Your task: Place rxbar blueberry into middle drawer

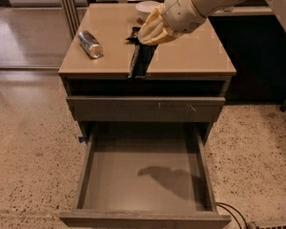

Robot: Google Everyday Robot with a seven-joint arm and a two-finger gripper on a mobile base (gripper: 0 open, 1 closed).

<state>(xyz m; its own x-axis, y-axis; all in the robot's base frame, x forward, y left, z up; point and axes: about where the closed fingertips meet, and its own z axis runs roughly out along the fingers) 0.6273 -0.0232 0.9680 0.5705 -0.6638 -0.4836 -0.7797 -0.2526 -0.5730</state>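
My gripper (148, 37) hangs over the front part of the cabinet top and is shut on the upper end of the rxbar blueberry (141, 62). The dark, slim bar hangs nearly upright, with its lower end at the cabinet top's front edge. The middle drawer (86, 175) is pulled wide open below and nearer the camera. Its flat bottom is bare and carries the arm's shadow. The bar is above and behind the open drawer box.
A silver can (90, 44) lies on the cabinet top (190, 61) at the left. A white bowl (148, 6) stands at the back and a small black packet (133, 34) lies beside the gripper. A closed, scratch-marked drawer front (145, 108) sits above the open drawer. A cable (231, 213) lies on the floor at right.
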